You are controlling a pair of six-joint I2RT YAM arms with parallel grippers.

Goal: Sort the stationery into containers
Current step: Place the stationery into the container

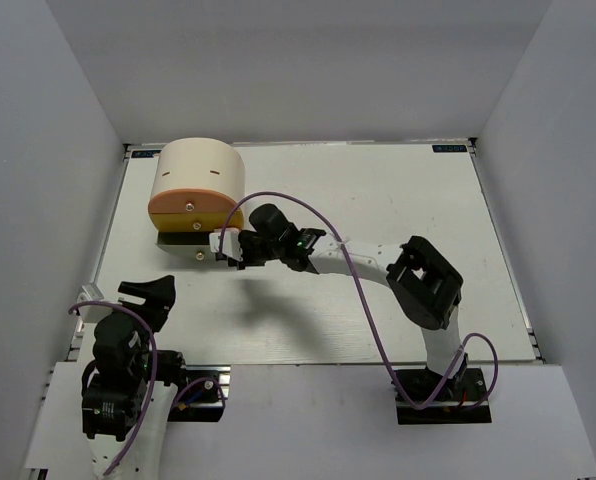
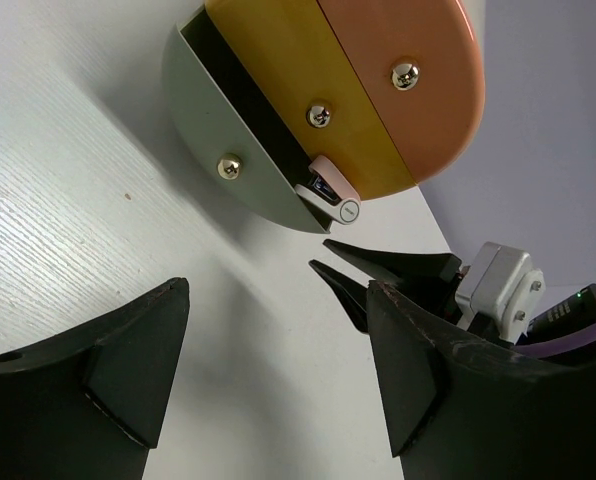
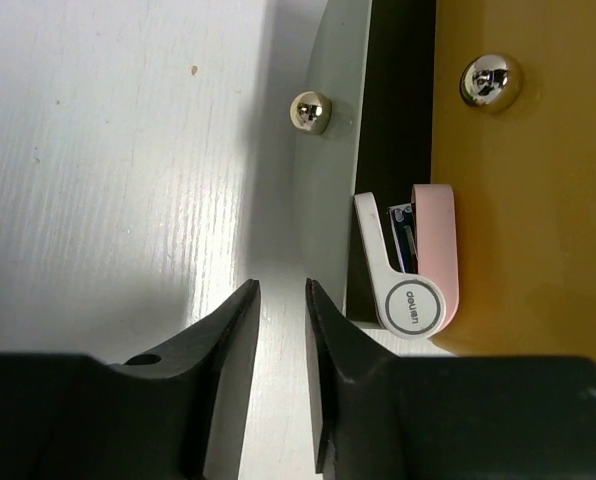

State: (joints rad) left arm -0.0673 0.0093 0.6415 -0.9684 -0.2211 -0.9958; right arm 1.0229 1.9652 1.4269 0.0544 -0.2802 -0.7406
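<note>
Top external view: stapler's in the bottom drawer, but the drawer isn't shut yet.
Left gripper sits near its base, fingers spread wide and empty. Next over, the cream box has its grey-green bottom drawer pulled out. The white-and-pink stapler pokes out of it against the yellow drawer. Right gripper is just beside, fingers barely parted, holding nothing. My guess for next: nudge the piece flat, then push the drawer in.

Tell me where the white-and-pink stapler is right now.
Right wrist view: the stapler pokes out of the open grey bottom drawer, against the yellow drawer, just right of the right gripper.
</note>
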